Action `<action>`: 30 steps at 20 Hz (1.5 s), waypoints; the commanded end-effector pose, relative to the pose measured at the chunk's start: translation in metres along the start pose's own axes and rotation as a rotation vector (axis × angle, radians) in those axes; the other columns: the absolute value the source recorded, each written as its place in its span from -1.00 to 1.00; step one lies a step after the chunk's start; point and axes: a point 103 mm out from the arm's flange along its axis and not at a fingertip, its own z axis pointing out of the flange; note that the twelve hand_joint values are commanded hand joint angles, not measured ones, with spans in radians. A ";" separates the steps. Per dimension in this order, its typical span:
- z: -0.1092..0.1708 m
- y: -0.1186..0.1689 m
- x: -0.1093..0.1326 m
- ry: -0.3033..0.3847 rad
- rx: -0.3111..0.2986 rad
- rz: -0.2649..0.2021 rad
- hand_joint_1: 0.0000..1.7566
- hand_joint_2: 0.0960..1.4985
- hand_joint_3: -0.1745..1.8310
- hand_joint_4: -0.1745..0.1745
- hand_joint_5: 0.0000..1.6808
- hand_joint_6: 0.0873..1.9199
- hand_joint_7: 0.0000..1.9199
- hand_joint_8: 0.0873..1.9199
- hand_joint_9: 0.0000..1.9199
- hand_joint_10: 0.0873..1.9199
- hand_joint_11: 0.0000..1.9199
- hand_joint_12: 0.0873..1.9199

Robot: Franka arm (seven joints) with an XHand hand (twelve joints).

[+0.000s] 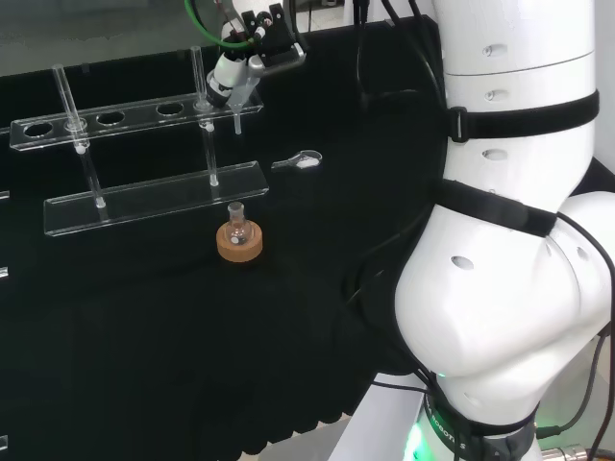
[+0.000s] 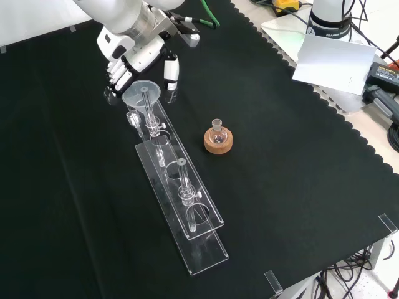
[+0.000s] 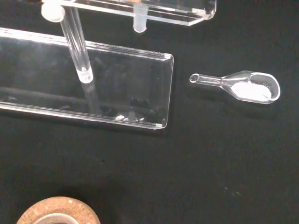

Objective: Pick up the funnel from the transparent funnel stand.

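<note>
Fingers [image 2: 118, 73]: spread open, on either side of the funnel's rim in the front view; whether they touch it I cannot tell.
Hand [image 2: 134, 59]: at the far end of the stand in the front view.
Funnel [image 2: 142, 94]: upright in the end hole of the transparent funnel stand [image 2: 187, 215].
Flask [image 2: 217, 132]: small, on a cork ring [image 2: 219, 143], beside the stand.
Glass scoop [image 3: 243, 86]: lies on the surface [image 2: 299, 156], holding white powder.

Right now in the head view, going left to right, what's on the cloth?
Funnel stand → flask on its cork ring → glass scoop → the arm's white links.
</note>
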 end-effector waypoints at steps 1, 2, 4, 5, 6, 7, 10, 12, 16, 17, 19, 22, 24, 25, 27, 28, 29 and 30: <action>0.001 0.002 -0.001 -0.003 0.000 -0.002 -0.28 0.09 -0.85 -0.05 -0.88 -1.00 -1.00 -0.70 -0.79 -0.26 -0.84 0.48; 0.001 0.002 -0.001 -0.004 0.001 -0.001 -0.28 0.09 -0.85 -0.05 -0.87 -1.00 -1.00 -0.69 -0.78 -0.26 -0.84 0.48; 0.001 0.003 -0.001 -0.009 0.005 0.002 -0.27 0.09 -0.85 -0.06 -0.86 -1.00 -1.00 -0.66 -0.75 -0.28 -0.83 0.47; 0.002 0.005 -0.001 -0.010 0.007 0.002 -0.26 0.10 -0.85 -0.06 -0.85 -1.00 -1.00 -0.64 -0.73 -0.28 -0.83 0.47; 0.002 0.004 -0.002 -0.008 0.005 0.001 -0.26 0.10 -0.85 -0.07 -0.85 -1.00 -1.00 -0.62 -0.71 -0.29 -0.83 0.47; 0.002 0.005 -0.002 -0.009 0.006 0.002 -0.26 0.10 -0.85 -0.08 -0.84 -1.00 -1.00 -0.58 -0.69 -0.30 -0.82 0.46; 0.003 0.006 -0.002 -0.012 0.014 0.003 -0.25 0.11 -0.85 -0.09 -0.81 -1.00 -0.97 -0.52 -0.64 -0.32 -0.82 0.46; 0.004 0.007 -0.003 -0.013 0.010 0.004 -0.25 0.11 -0.85 -0.10 -0.80 -1.00 -0.97 -0.50 -0.63 -0.32 -0.82 0.46; 0.005 0.008 -0.004 -0.011 0.010 0.004 -0.25 0.12 -0.85 -0.11 -0.78 -1.00 -0.95 -0.48 -0.61 -0.32 -0.81 0.46; 0.005 0.008 -0.004 -0.013 0.008 0.006 -0.25 0.12 -0.85 -0.12 -0.77 -1.00 -0.93 -0.46 -0.59 -0.33 -0.81 0.45; 0.004 0.008 -0.004 -0.024 -0.003 0.012 -0.24 0.13 -0.85 -0.15 -0.73 -1.00 -0.87 -0.42 -0.54 -0.35 -0.79 0.44; 0.006 0.008 -0.007 -0.015 -0.074 0.013 -0.22 0.15 -0.85 -0.18 -0.52 -1.00 -0.66 -0.36 -0.39 -0.41 -0.77 0.42; 0.011 0.008 -0.009 -0.015 -0.129 -0.002 -0.18 0.18 -0.84 -0.12 -0.30 -0.90 -0.53 -0.36 -0.29 -0.46 -0.73 0.39; 0.011 0.007 -0.012 -0.015 -0.158 0.003 -0.16 0.20 -0.84 -0.06 -0.20 -0.77 -0.48 -0.36 -0.25 -0.48 -0.71 0.38; 0.008 0.002 -0.022 -0.006 -0.215 0.012 -0.10 0.23 -0.84 0.06 -0.09 -0.51 -0.41 -0.36 -0.18 -0.51 -0.66 0.35; 0.004 -0.001 -0.026 0.000 -0.232 0.012 -0.08 0.24 -0.84 0.10 -0.05 -0.44 -0.39 -0.35 -0.16 -0.52 -0.64 0.35; -0.002 -0.004 -0.030 0.002 -0.238 0.013 -0.07 0.25 -0.83 0.13 -0.03 -0.40 -0.38 -0.35 -0.15 -0.52 -0.63 0.34; -0.008 -0.009 -0.033 0.005 -0.242 0.011 -0.06 0.26 -0.83 0.15 -0.02 -0.38 -0.37 -0.35 -0.14 -0.52 -0.62 0.34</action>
